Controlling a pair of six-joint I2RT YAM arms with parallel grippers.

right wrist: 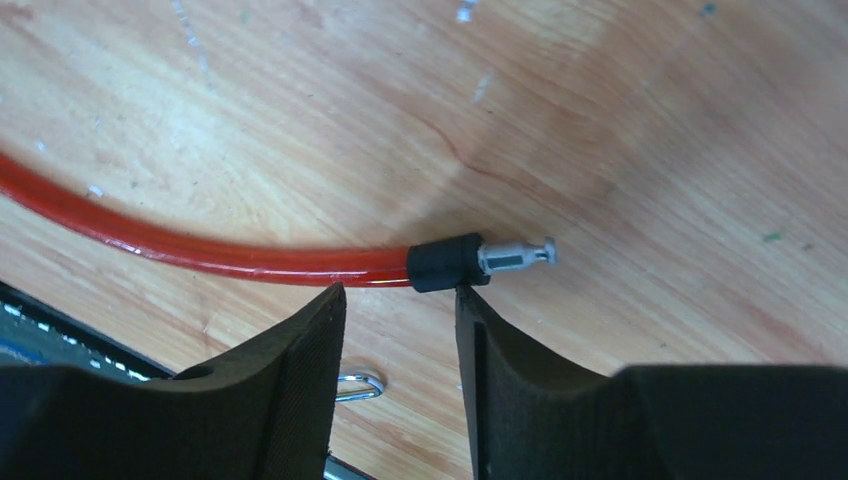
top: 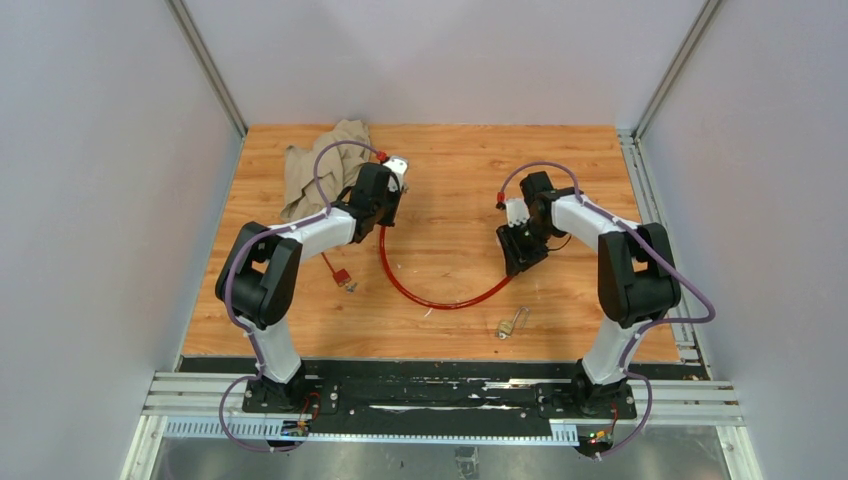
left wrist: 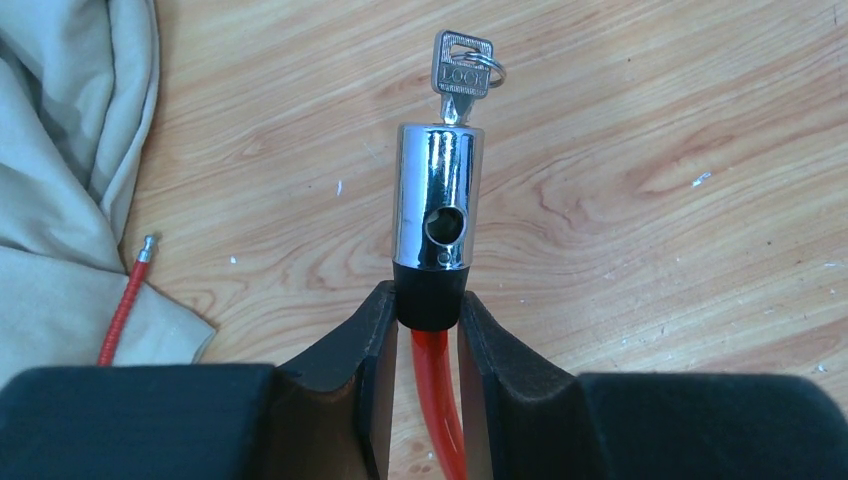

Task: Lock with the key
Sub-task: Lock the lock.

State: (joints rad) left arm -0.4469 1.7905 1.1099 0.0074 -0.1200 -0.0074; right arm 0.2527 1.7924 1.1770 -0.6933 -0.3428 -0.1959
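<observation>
Left gripper clamped narrow on the black collar just under the chrome lock cylinder, with the red cable running back between its fingers. The key is stuck in the far end of that cylinder, its head and small ring showing over the wooden table. Right gripper has its jaws apart and holds nothing. It hangs over the cable's other end, where the black sleeve and metal pin lie on the wood just past the fingertips. From above, the cable curves across the table between the two arms. Beige cloth is at far left, beside the left gripper. A small brass padlock is near the front edge, and a thin red loop with tag is front left.
</observation>
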